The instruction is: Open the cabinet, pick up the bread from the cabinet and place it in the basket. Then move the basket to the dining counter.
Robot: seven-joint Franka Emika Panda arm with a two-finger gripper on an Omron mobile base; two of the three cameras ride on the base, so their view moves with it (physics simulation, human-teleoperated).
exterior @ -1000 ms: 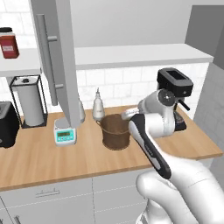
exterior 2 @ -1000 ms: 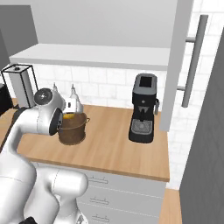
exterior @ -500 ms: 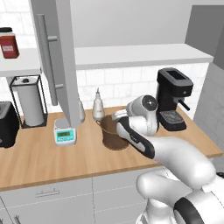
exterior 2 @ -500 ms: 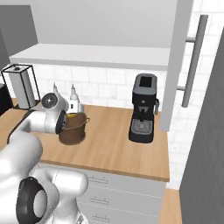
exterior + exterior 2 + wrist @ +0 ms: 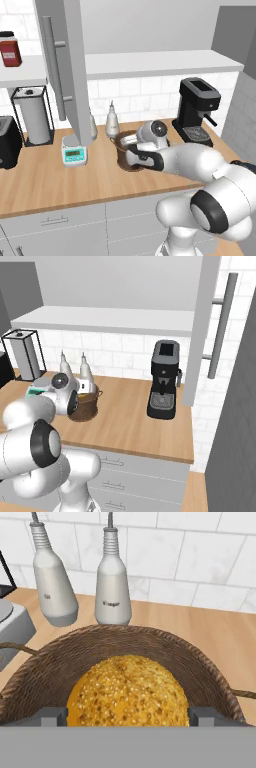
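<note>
1. From the left base view, the arm is reaching across the worktop (image 5: pixel 45 185) and the gripper (image 5: pixel 131 156) is sitting at the near rim of the basket (image 5: pixel 123 148). The cabinet (image 5: pixel 70 65) door is standing open, at 10 o'clock from the basket. The scale (image 5: pixel 74 156) is lying at 9 o'clock from it, near but apart.

2. From the right base view, the basket (image 5: pixel 86 406) is standing on the worktop with two bottles (image 5: pixel 85 372) just behind it and the coffee machine (image 5: pixel 164 387) well apart at 3 o'clock.

3. In the hand view, the bread (image 5: pixel 128 698) is inside the basket (image 5: pixel 165 649), and the jaws are closed on it, one at each side of it, holding it. I judge the bread is still held, so next it should be lowered and let go in the basket, and the next grip should be on the basket: one finger inside the rim, one outside, without pressing the bread. The lift should be straight, because the bottles are close at 12 o'clock.
</note>
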